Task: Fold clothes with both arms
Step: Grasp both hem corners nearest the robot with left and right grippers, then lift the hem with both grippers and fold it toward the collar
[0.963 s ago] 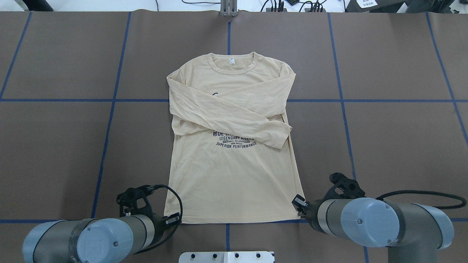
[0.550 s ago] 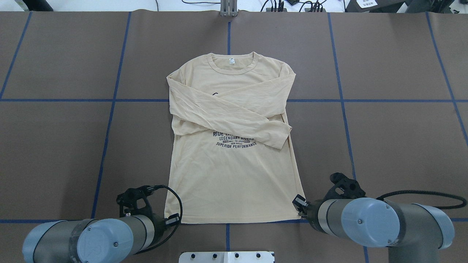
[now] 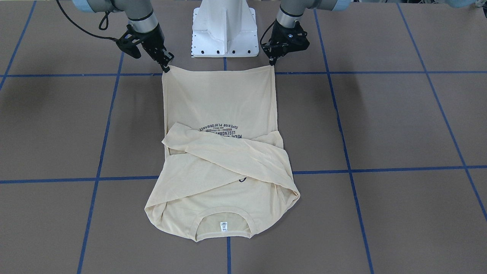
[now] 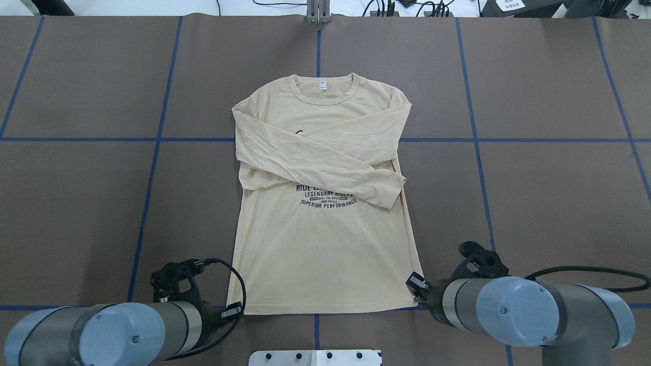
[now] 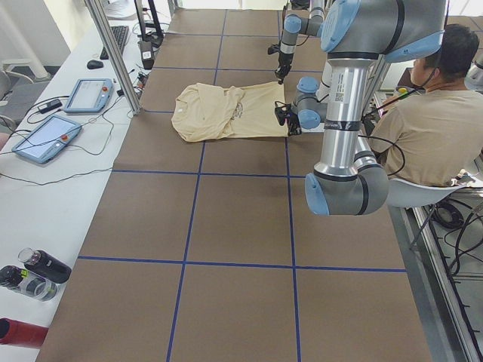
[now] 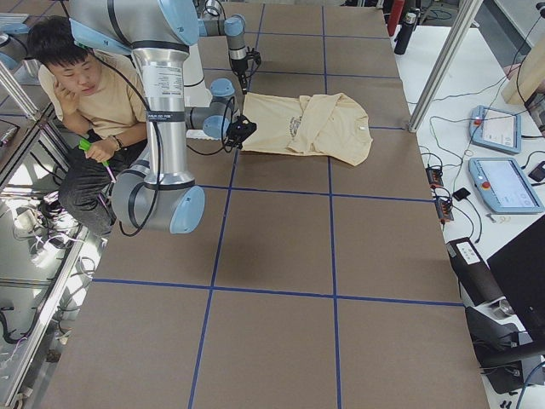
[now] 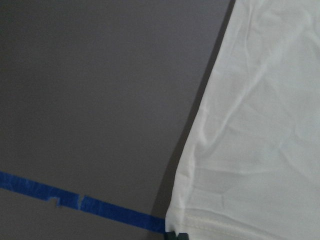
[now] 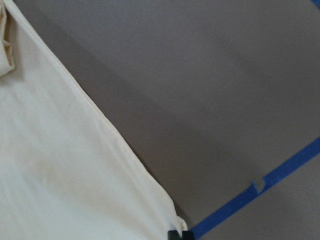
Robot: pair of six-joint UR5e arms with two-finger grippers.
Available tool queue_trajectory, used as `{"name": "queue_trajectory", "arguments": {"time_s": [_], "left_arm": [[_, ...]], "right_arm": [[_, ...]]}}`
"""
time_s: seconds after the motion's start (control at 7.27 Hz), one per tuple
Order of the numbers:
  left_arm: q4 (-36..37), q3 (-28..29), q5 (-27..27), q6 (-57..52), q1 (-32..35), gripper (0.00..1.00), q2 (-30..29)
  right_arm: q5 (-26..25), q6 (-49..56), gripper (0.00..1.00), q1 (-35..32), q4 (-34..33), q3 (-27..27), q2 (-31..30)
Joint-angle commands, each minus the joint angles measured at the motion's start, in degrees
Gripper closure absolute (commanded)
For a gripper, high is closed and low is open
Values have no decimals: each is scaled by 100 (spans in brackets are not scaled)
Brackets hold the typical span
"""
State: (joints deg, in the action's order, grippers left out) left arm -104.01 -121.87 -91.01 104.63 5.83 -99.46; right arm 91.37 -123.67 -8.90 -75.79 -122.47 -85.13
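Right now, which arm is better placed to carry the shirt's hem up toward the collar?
Neither; they look even. The left gripper and right gripper each seem to pinch their own hem corner of the shirt, so both should lift together.

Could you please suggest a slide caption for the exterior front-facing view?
Black left gripper and right gripper pinch the hem corners of a pale cream-yellow long-sleeved jersey shirt, sleeves crossed, on the brown table.

left gripper (image 4: 231, 311) has closed on the shirt (image 4: 320, 254) corner.
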Motion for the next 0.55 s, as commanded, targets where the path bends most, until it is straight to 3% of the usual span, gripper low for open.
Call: {"name": "queue_trajectory", "arguments": {"time_s": [0.0, 0.14, 0.28, 0.41], "left_arm": [[362, -775, -434, 22, -12, 100, 305], [416, -933, -435, 49, 58, 100, 287], [417, -900, -417, -3, 128, 100, 209], [347, -847, -522, -326, 956, 100, 95]], "right_arm": [[48, -374, 100, 221, -41, -581, -344], [161, -421, 100, 196, -41, -924, -495], [467, -386, 100, -109, -41, -919, -400], [1166, -142, 100, -695, -50, -745, -252]]}}
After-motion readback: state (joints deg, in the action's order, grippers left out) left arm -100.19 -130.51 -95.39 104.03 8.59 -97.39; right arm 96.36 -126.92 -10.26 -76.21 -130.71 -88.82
